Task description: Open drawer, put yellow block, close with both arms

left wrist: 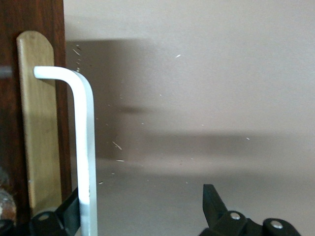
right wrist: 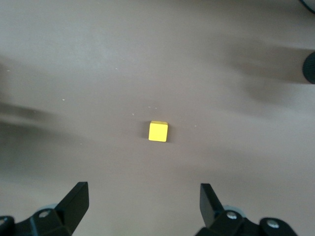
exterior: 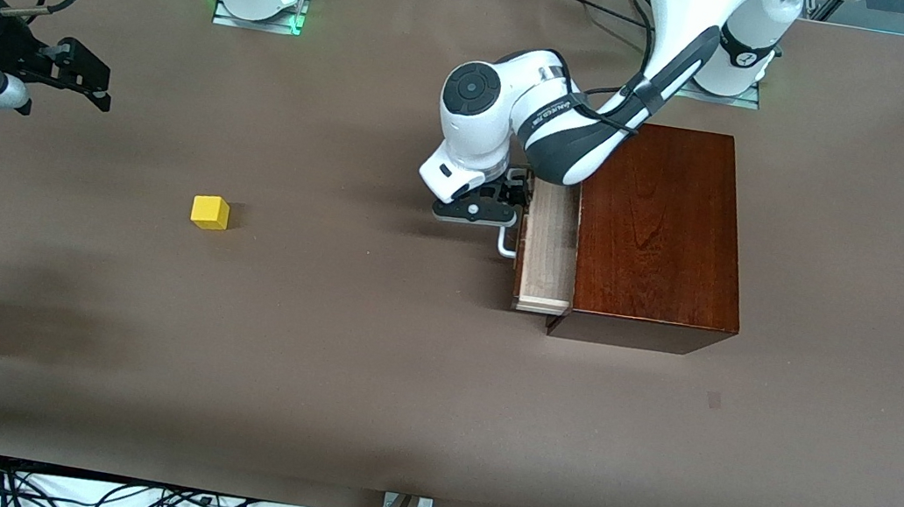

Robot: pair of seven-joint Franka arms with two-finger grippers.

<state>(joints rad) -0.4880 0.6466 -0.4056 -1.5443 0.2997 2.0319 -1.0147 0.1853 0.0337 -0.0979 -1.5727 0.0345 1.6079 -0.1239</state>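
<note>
I have the left gripper (exterior: pixel 503 208) at the white loop handle (left wrist: pixel 83 147) of the drawer (exterior: pixel 548 249), fingers spread wide, one touching the bar, nothing clamped. The pale wood tray shows partly out of the glossy dark box (exterior: pixel 659 229), toward the left arm's end of the worktop. The yellow block (exterior: pixel 210 212) (a small, crisp cube) sits on the matte brown table (exterior: pixel 313 358) toward the right arm's end; the right gripper (right wrist: pixel 142 209) hangs open over it, clearly the nearer one.
</note>
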